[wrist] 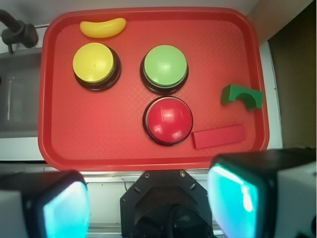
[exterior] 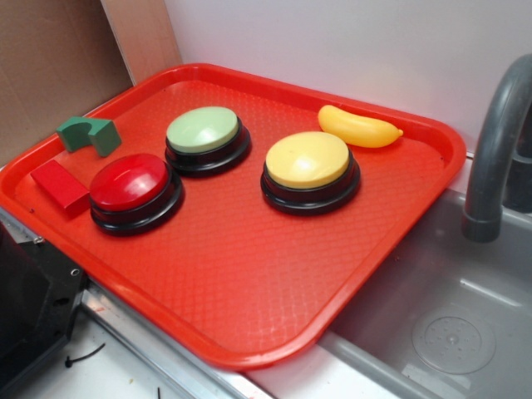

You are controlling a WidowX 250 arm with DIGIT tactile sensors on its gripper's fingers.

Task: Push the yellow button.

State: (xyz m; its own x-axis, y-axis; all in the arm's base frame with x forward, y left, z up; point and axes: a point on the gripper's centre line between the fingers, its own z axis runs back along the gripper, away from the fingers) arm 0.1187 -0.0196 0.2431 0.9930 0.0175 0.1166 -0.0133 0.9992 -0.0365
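Note:
The yellow button [exterior: 307,160] [wrist: 92,62], a domed disc on a black base, sits on the red tray [exterior: 249,274] [wrist: 99,144] toward its far right in the exterior view. In the wrist view it lies at the upper left. My gripper [wrist: 151,208] is open, high above the robot base and short of the tray's near edge, with nothing between its teal pads [wrist: 233,201]. The exterior view does not show the gripper.
A pale green button [exterior: 204,130] [wrist: 164,66] and a red button [exterior: 130,181] [wrist: 168,119] share the tray with a yellow banana [exterior: 359,126] [wrist: 103,27], a green arch block [exterior: 89,133] [wrist: 241,95] and a red block [exterior: 60,184] [wrist: 219,136]. A grey sink [exterior: 440,324] with a faucet [exterior: 495,141] adjoins the tray.

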